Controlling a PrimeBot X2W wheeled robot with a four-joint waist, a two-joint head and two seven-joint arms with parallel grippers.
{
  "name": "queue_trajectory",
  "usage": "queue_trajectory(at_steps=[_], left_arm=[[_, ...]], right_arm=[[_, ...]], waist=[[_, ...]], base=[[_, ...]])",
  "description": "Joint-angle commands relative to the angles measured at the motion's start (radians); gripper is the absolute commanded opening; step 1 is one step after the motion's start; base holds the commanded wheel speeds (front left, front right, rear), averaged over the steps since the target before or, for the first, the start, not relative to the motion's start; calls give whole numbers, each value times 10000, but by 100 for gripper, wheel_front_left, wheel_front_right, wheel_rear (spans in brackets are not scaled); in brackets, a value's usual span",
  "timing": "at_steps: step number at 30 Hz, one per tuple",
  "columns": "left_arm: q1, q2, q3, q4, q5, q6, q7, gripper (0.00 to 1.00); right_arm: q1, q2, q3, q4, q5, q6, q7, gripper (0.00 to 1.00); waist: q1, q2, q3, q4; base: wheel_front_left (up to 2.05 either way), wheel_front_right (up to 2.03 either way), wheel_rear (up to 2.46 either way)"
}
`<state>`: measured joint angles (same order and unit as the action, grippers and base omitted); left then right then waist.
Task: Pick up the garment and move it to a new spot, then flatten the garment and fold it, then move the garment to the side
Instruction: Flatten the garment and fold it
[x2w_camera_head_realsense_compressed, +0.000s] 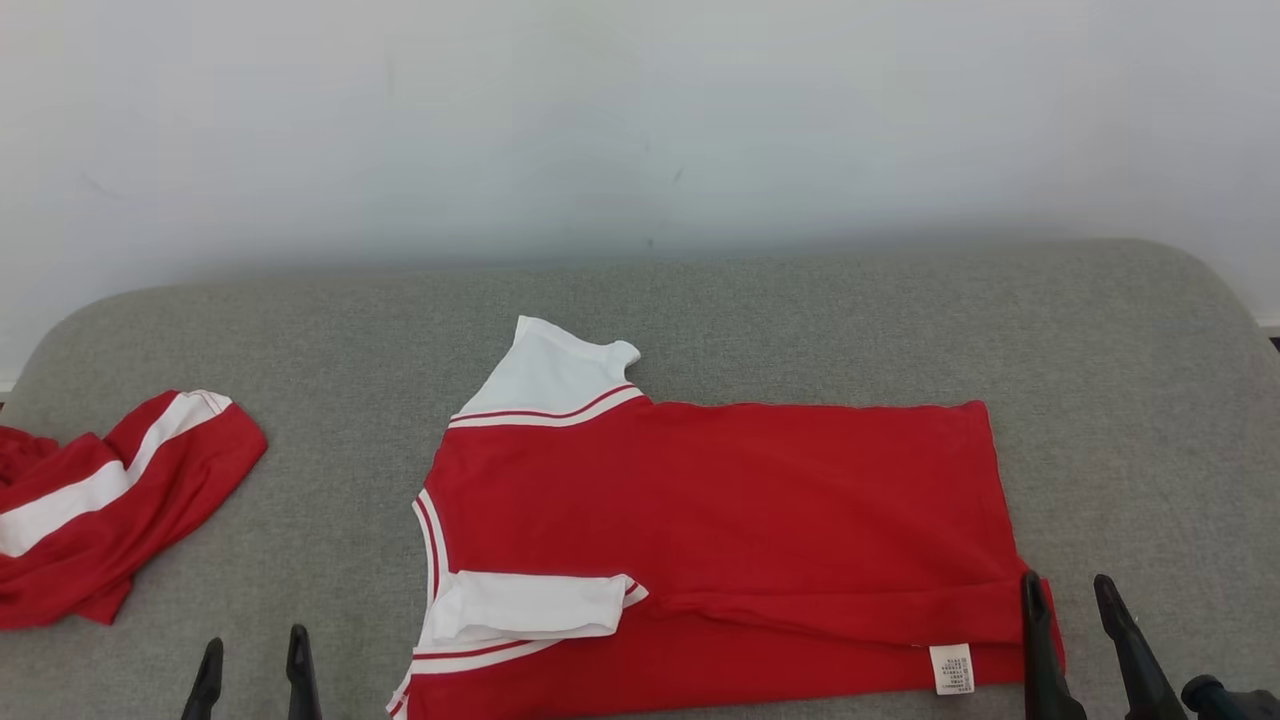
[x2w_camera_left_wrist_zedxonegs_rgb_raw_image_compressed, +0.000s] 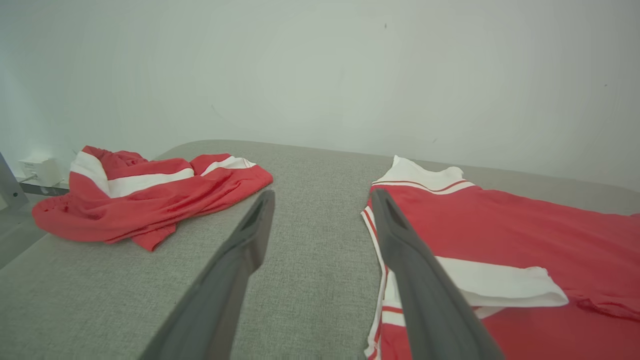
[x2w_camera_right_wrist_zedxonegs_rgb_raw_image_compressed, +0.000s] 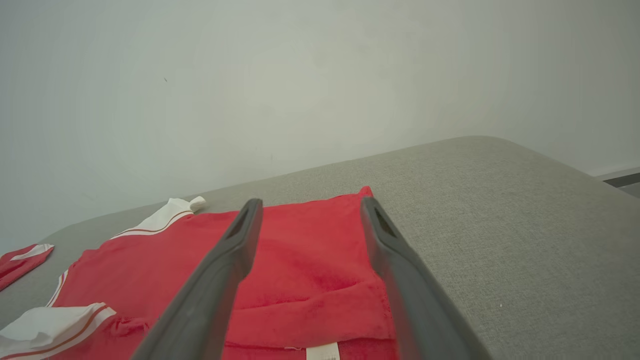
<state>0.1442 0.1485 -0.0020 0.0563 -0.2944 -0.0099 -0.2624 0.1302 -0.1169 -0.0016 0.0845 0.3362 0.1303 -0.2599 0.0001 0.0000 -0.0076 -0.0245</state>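
The garment (x2w_camera_head_realsense_compressed: 720, 510) is a red T-shirt with white sleeves, spread flat on the grey cushion (x2w_camera_head_realsense_compressed: 700, 300), collar to the left and hem to the right. Its near edge is folded over, with one white sleeve (x2w_camera_head_realsense_compressed: 530, 607) lying on the red body and a care label (x2w_camera_head_realsense_compressed: 951, 668) showing. My left gripper (x2w_camera_head_realsense_compressed: 255, 655) stands open above bare cushion, just left of the collar (x2w_camera_left_wrist_zedxonegs_rgb_raw_image_compressed: 372, 235). Over the shirt's right hem corner (x2w_camera_right_wrist_zedxonegs_rgb_raw_image_compressed: 320, 280) hovers my right gripper (x2w_camera_head_realsense_compressed: 1070, 598), open and holding nothing.
A second red and white garment (x2w_camera_head_realsense_compressed: 95, 505) lies crumpled at the cushion's left end, also in the left wrist view (x2w_camera_left_wrist_zedxonegs_rgb_raw_image_compressed: 145, 197). A pale wall (x2w_camera_head_realsense_compressed: 640, 120) rises right behind the cushion. Bare cushion extends right of the hem (x2w_camera_right_wrist_zedxonegs_rgb_raw_image_compressed: 500, 225).
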Motion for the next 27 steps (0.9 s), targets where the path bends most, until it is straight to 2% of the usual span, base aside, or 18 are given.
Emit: queue_trajectory(at_steps=[1,6,12,20,27], left_arm=[[85,-22,65,74,65,-64,-34,100],[-228,-50,134,373,44,-256,-33,100],[-1167,512,116,823,-78,-625,164,100],[-3886,1372,-248,1342,-315,-1012,1144,100],[-6539,2093,-782,2280,-749,-1178,2096,100]], right_arm=[[57,-30,20,65,-51,5,-37,100],[-172,64,-151,310,319,5,-49,100],[-783,-225,-268,647,489,5,202,100],[-2880,-645,-490,1531,707,5,994,100],[-5033,-918,-99,2592,573,5,1774,100]], waist=[[-1,0,2,-9],[-1,0,53,-33],[-1,0,269,-164],[-1,0,1198,-476],[-1,0,2362,-890]], base=[[0,0,0],[0,0,0],[0,0,0],[0,0,0],[0,0,0]])
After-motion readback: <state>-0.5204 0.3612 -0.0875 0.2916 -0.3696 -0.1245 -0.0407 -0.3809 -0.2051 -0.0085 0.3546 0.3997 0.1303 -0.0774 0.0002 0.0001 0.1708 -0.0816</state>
